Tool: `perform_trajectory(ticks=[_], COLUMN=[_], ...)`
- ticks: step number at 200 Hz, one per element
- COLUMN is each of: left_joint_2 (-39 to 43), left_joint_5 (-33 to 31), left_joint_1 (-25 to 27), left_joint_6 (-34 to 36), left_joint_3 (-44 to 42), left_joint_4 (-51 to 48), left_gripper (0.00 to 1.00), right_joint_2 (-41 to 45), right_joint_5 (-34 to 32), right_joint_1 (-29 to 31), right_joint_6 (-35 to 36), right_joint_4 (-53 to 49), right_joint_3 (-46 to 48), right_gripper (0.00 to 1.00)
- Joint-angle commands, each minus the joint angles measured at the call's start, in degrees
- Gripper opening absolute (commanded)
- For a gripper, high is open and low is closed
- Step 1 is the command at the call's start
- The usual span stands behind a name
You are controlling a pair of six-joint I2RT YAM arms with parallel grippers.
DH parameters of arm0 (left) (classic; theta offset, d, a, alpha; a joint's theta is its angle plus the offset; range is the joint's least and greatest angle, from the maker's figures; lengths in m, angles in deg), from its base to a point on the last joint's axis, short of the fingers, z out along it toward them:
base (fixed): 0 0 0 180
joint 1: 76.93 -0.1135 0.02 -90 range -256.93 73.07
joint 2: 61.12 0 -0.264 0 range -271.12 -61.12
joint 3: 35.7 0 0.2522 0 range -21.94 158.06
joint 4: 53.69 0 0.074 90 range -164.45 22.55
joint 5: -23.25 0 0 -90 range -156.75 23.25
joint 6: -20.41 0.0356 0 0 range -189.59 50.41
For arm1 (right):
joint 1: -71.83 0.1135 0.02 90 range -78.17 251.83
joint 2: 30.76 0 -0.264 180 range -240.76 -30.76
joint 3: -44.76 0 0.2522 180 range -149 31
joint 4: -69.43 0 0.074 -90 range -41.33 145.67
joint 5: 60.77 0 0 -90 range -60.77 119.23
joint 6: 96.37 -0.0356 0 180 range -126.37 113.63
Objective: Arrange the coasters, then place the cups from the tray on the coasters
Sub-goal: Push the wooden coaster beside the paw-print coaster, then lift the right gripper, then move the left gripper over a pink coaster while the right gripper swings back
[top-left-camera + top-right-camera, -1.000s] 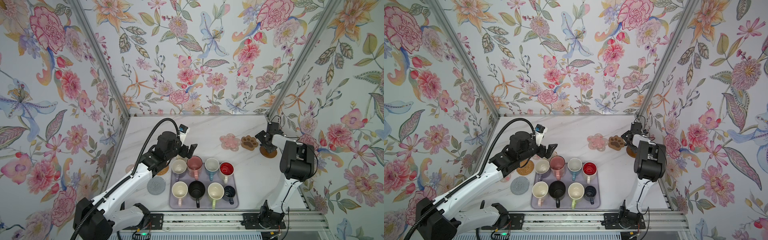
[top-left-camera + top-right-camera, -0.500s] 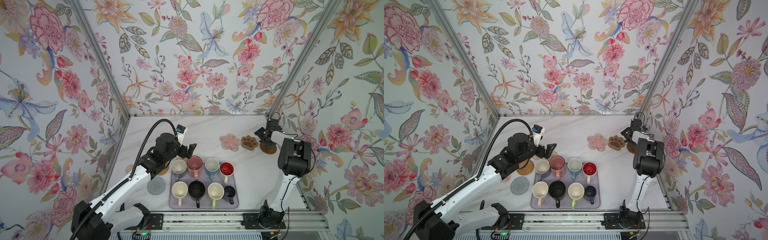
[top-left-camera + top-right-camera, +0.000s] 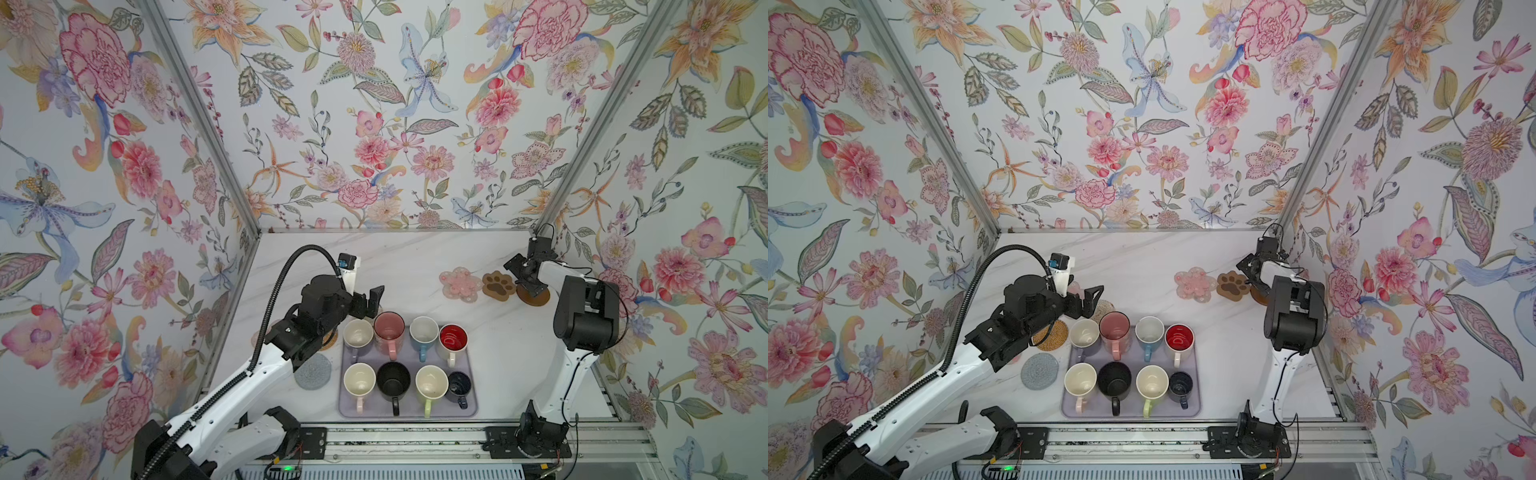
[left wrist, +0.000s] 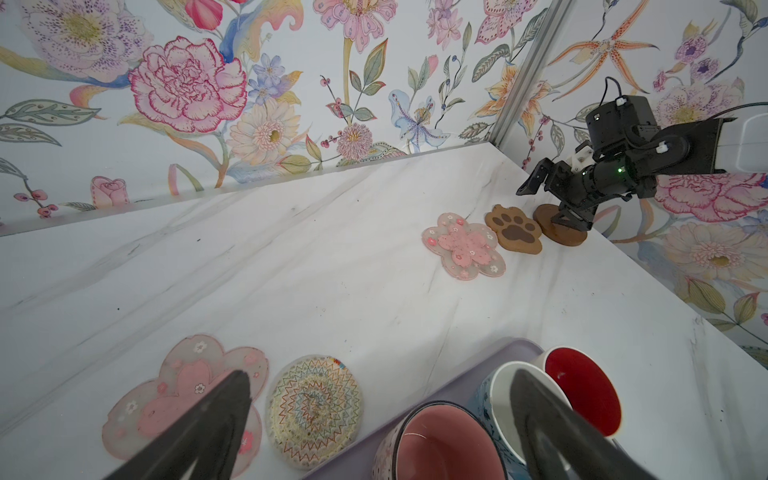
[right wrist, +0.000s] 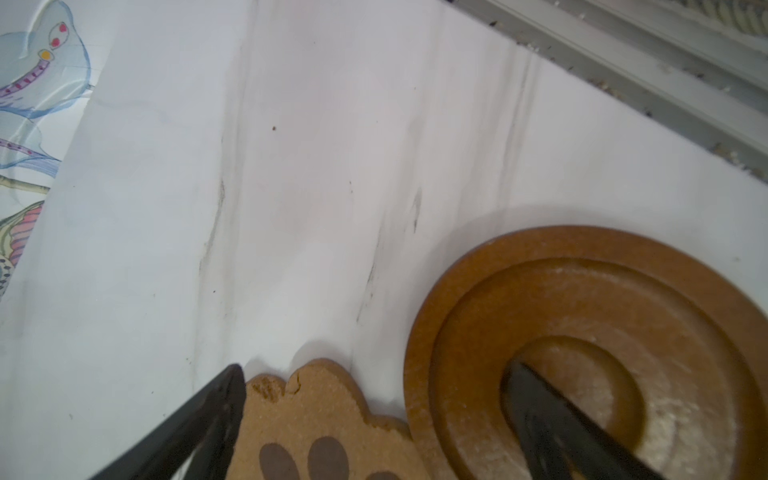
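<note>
The coaster step is in hand: all eight cups (image 3: 394, 384) stand in the tray (image 3: 407, 414), none on a coaster.

The right gripper (image 5: 376, 372) is wide open and holds nothing. It sits low over the far right corner, where a flower (image 3: 461, 284), the paw (image 5: 316, 415) and the disc (image 5: 582, 291) lie in a row. One finger hangs over the disc's sunken middle and the other sits at the paw's outer edge, so the jaws span the seam where paw and disc meet. Whether either tip touches cannot be told.

These two coasters sit side by side. The next move likely calls for lifting the right gripper away and leaving the disc beside the paw.

The left gripper (image 4: 380, 376) is also open and empty. It hovers at the tray's far left corner, with a second flower (image 4: 178, 390) under one finger, the woven round (image 4: 313, 411) between the fingers, and cup rims under the other.
</note>
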Motion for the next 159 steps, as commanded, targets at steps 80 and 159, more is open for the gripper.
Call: perform_trajectory(ticks=[80,159], left_joint_2=[-1.3,-6.0], left_joint_5=[-14.5,-6.8], left_joint_1=[-1.2,-14.9], left_joint_6=[-11.7,-23.3], left_joint_3=[2.9,0.9], left_joint_4=[-10.0,-13.8], left_gripper=[0.99,0.99], right_joint_2=[18.5,46.8], right_joint_5=[-1.2,5.3], right_joint_1=[0.8,12.4], right_joint_6=[3.0,10.6], right_joint_4=[-3.2,-8.5], right_joint_3=[0.9,19.1], right_gripper=[0.99,0.99])
